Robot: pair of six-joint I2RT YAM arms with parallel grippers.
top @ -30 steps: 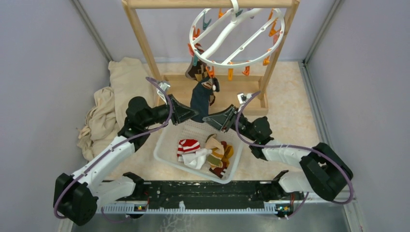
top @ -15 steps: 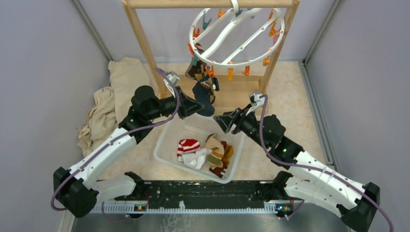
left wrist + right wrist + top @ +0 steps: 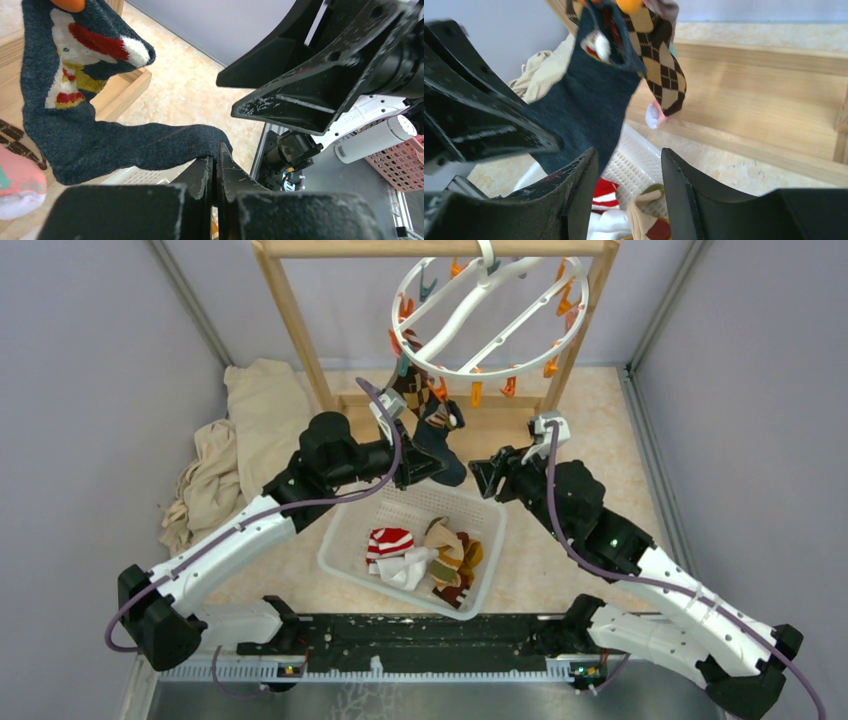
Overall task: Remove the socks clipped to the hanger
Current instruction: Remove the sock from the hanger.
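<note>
The hanger [image 3: 470, 310], a white ring with orange and teal clips, hangs from the wooden frame. A navy sock [image 3: 441, 445] with a red and white pattern hangs from an orange clip [image 3: 70, 4]. My left gripper [image 3: 425, 468] is shut on that sock's [image 3: 100, 145] loose lower end, as the left wrist view [image 3: 216, 152] shows. A brown argyle sock [image 3: 659, 60] and a pink one [image 3: 655, 114] hang clipped just behind it. My right gripper [image 3: 482, 476] stands open and holds nothing, just right of the navy sock [image 3: 584, 105], its jaws [image 3: 629, 157] over the basket.
A white perforated basket [image 3: 340, 540] below the grippers holds several socks, among them a red-white striped one [image 3: 390, 540]. The wooden frame's [image 3: 300, 330] posts and base board flank the hanger. A beige cloth [image 3: 230, 460] lies crumpled at the left wall.
My left gripper has carried the navy sock's end up and right, toward the hanger. My right gripper has drawn away to the right of the sock and stands wider open.
</note>
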